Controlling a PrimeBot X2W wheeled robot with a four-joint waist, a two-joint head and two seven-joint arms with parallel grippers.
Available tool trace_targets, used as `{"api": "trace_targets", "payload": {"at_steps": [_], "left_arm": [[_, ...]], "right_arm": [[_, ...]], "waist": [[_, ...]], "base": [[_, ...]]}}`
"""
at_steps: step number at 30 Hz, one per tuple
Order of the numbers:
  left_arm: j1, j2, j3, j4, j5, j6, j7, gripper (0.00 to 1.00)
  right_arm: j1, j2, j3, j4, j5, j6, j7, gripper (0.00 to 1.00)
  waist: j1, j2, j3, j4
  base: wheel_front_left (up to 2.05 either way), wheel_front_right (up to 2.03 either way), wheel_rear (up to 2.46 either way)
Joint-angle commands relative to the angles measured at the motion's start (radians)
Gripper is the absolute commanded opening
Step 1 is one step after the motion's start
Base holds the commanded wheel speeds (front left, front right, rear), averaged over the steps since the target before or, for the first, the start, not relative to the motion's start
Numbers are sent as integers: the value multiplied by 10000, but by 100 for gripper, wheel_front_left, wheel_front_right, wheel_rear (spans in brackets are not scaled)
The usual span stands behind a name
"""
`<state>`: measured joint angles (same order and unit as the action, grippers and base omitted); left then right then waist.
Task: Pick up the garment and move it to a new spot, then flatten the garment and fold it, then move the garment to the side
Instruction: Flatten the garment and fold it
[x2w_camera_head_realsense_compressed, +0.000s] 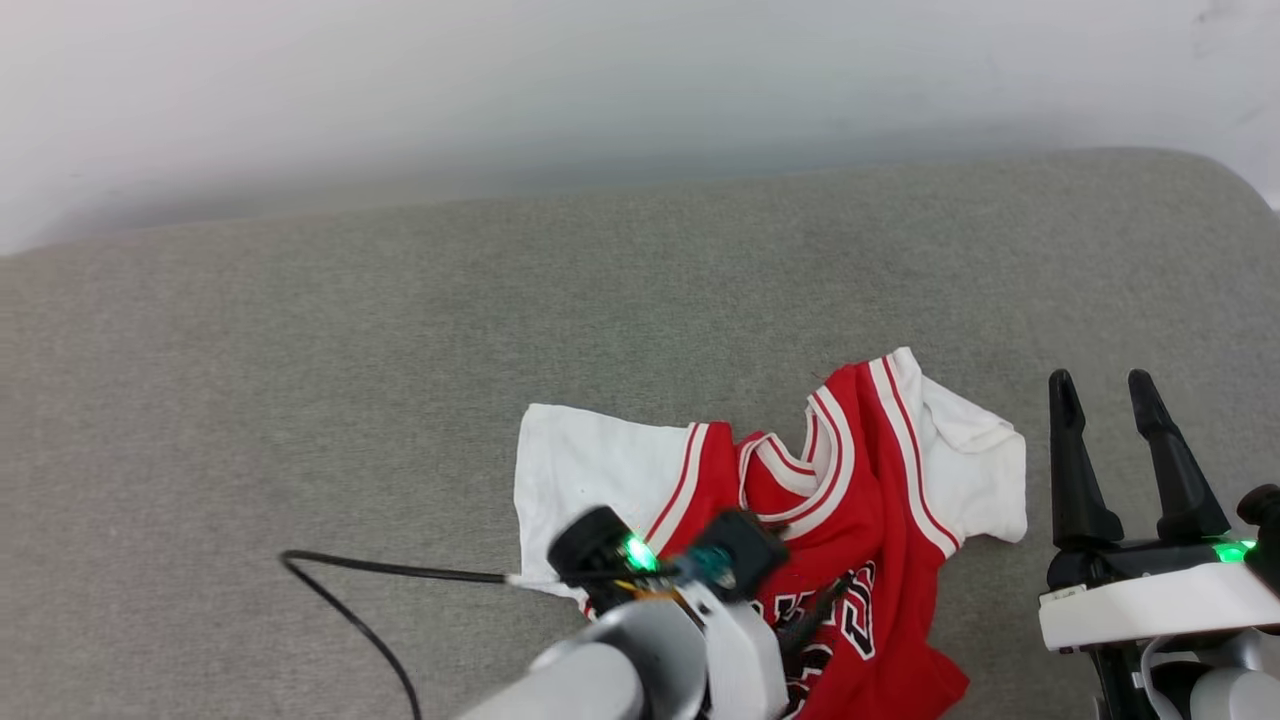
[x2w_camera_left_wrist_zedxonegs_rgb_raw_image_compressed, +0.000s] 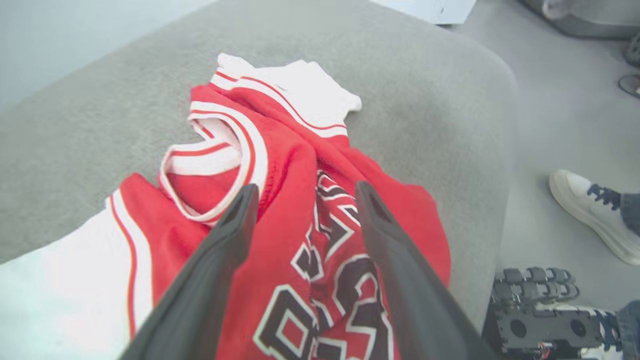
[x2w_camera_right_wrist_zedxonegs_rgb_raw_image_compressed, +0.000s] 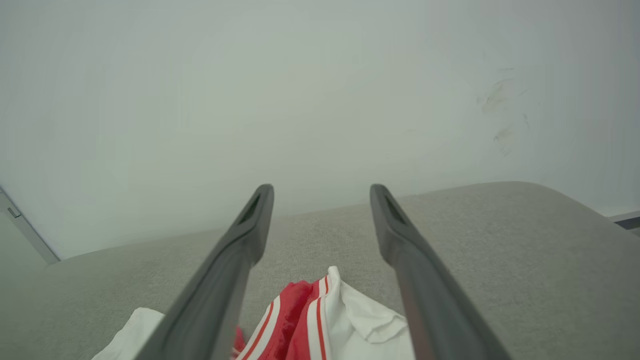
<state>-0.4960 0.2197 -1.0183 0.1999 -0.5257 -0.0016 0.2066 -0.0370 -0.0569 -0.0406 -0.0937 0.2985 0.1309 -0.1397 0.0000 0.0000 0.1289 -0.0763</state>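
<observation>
— Garment (x2w_camera_head_realsense_compressed: 850, 470) location first: where does it lie?

— Crumpled on the grey padded surface (x2w_camera_head_realsense_compressed: 300, 350), collar up. One white sleeve is spread flat on the robot's left, the other is bunched on the right, and the red body is twisted so that the black lettering creases.

— And the left hand (x2w_camera_left_wrist_zedxonegs_rgb_raw_image_compressed: 306, 192)?

— It is over the garment's chest, with the two dark fingers well apart and the lettering between them. I cannot tell whether the tips touch the cloth. It holds nothing.

— Does anything block the head view?

— Yes. The pale left forearm (x2w_camera_head_realsense_compressed: 620, 660) and its wrist, with a green light, cover the garment's lower left part and the edge of the flat sleeve. A black cable (x2w_camera_head_realsense_compressed: 350, 600) loops out from the wrist, away from the garment to the left.

— And the right hand (x2w_camera_head_realsense_compressed: 1102, 385)?

— It is just off the garment's bunched sleeve, clear of it. The fingers are spread wide with nothing between them but the padded surface and the pale wall (x2w_camera_right_wrist_zedxonegs_rgb_raw_image_compressed: 320, 100) beyond the garment.

— Is anything else near?

— Past the surface's rounded corner beyond the garment, the left wrist view shows a person's white shoe (x2w_camera_left_wrist_zedxonegs_rgb_raw_image_compressed: 595, 210) with dark laces on the floor (x2w_camera_left_wrist_zedxonegs_rgb_raw_image_compressed: 550, 125), and a dark piece of hardware (x2w_camera_left_wrist_zedxonegs_rgb_raw_image_compressed: 540, 310) close to it.
</observation>
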Motion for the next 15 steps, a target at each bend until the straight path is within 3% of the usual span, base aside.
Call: {"api": "trace_targets", "payload": {"at_steps": [1, 9, 15], "left_arm": [[28, 95, 145, -69, -63, 84, -151, 100], [493, 1392, 2350, -882, -130, 1475, -2544, 100], [1783, 2429, 3702, -1480, -483, 2361, -3975, 100]], "right_arm": [[82, -48, -8, 18, 27, -3, 20, 100], [211, -128, -75, -3, 103, -3, 202, 100], [366, -142, -221, -77, 114, -3, 233, 100]], "waist": [[0, 0, -144, 141], [0, 0, -491, 774], [0, 0, -577, 1109]], "base": [[0, 0, 0], [0, 0, 0], [0, 0, 0]]}}
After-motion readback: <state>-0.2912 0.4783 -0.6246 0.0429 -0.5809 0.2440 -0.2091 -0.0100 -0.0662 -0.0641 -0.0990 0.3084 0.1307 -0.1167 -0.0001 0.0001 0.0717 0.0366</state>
